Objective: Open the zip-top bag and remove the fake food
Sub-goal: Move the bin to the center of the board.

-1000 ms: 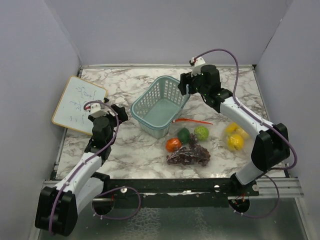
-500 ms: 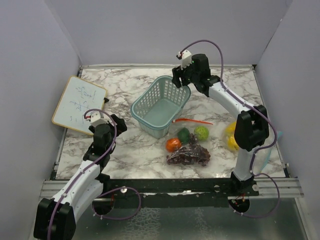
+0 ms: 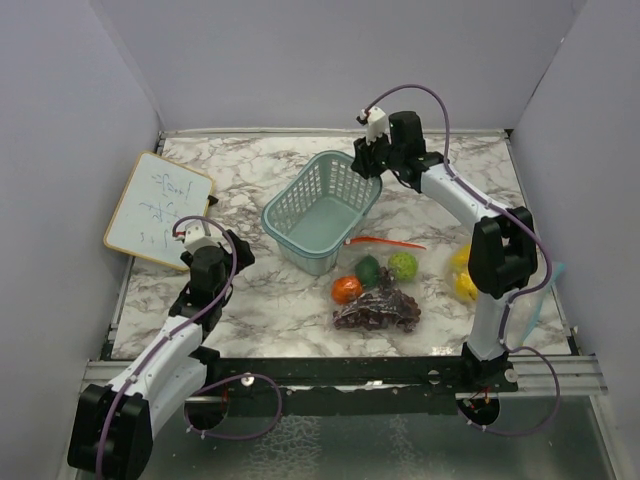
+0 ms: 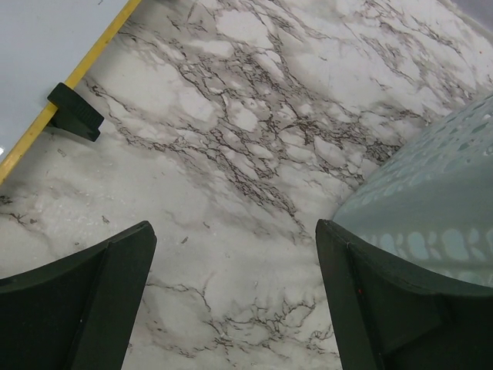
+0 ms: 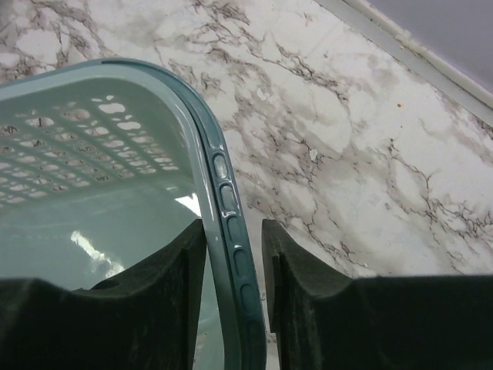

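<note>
The fake food lies at front centre in the top view: an orange (image 3: 346,290), a dark green piece (image 3: 368,270), a lime (image 3: 403,265) and a purple grape bunch (image 3: 378,310). Yellow fruits (image 3: 463,287) are partly hidden behind the right arm. The clear zip-top bag shows only by its red zip strip (image 3: 386,242); I cannot tell which fruits are inside. My right gripper (image 3: 366,165) (image 5: 233,227) straddles the far right rim of the teal basket (image 3: 318,212) (image 5: 231,208), jaws narrowed to about the rim's width. My left gripper (image 3: 232,250) (image 4: 235,231) is open and empty over bare marble left of the basket (image 4: 431,208).
A whiteboard (image 3: 158,208) (image 4: 46,46) with a yellow frame and black clip (image 4: 75,112) lies at the left edge. Grey walls enclose the table on three sides. A black rail (image 3: 340,372) runs along the near edge.
My right arm swung back and left, bringing its gripper onto the basket's far right rim. My left arm drew back slightly. The fruits did not move.
</note>
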### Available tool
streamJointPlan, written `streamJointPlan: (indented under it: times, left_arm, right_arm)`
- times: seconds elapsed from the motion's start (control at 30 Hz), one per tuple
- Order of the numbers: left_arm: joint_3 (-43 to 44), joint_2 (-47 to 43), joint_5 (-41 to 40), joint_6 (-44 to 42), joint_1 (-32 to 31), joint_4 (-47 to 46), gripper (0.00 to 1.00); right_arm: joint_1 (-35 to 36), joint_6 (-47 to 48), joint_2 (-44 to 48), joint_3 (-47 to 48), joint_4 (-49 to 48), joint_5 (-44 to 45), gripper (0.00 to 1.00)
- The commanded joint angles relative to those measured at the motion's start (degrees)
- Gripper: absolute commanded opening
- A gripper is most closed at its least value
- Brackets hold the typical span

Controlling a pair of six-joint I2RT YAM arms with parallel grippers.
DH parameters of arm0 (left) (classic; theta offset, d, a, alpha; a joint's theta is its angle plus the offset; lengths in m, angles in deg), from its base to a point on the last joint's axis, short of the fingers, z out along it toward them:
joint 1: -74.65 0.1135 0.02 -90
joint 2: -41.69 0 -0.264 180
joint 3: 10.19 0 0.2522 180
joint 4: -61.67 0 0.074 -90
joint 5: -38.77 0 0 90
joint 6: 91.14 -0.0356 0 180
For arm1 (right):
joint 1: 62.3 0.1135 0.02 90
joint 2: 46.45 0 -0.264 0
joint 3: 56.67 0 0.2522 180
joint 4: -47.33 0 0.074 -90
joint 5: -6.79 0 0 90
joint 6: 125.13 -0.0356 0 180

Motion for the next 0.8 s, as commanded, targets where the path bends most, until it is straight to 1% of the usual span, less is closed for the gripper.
streamJointPlan:
  times: [0.0, 0.03, 0.1, 0.13, 0.37, 0.47, 0.57, 0.77]
  left_arm:
    - [0.22, 0.91, 0.98, -0.5, -0.31, -1.97, 0.88]
    - [0.24, 1.08, 1.12, -0.52, -0.28, -2.04, 0.88]
    - [0.32, 1.24, 1.27, -0.42, -0.27, -2.09, 0.88]
    - [0.33, 1.25, 1.31, -0.41, -0.31, -2.04, 0.88]
    - [0.03, 0.22, 0.83, -0.65, -0.31, -1.34, 0.87]
    - [0.06, 0.19, 0.83, -0.72, -0.26, -1.3, 0.87]
    - [0.06, 0.43, 1.0, -0.93, -0.31, -1.5, 0.87]
    - [0.49, 1.66, 2.04, -2.34, -0.29, -2.19, 0.85]
  right_arm:
    - [-0.62, 1.53, 1.26, -1.43, 0.63, -3.32, 0.33]
    - [-0.63, 1.75, 1.0, -1.23, 1.01, -3.4, 0.32]
    - [-0.71, 1.57, 0.89, -1.06, 1.22, -2.89, 0.2]
    - [-0.71, 1.33, 0.91, -1.02, 1.24, -2.46, 0.18]
    - [-1.07, -0.07, 1.9, -0.95, 0.61, 0.3, 0.08]
    - [-1.81, -1.42, 1.88, 0.03, 1.24, 4.62, 0.02]
    - [-3.58, -3.99, 2.01, 0.29, 1.4, 8.44, 0.01]
    - [-11.66, -9.37, 2.26, 0.42, 1.15, 9.14, 0.01]
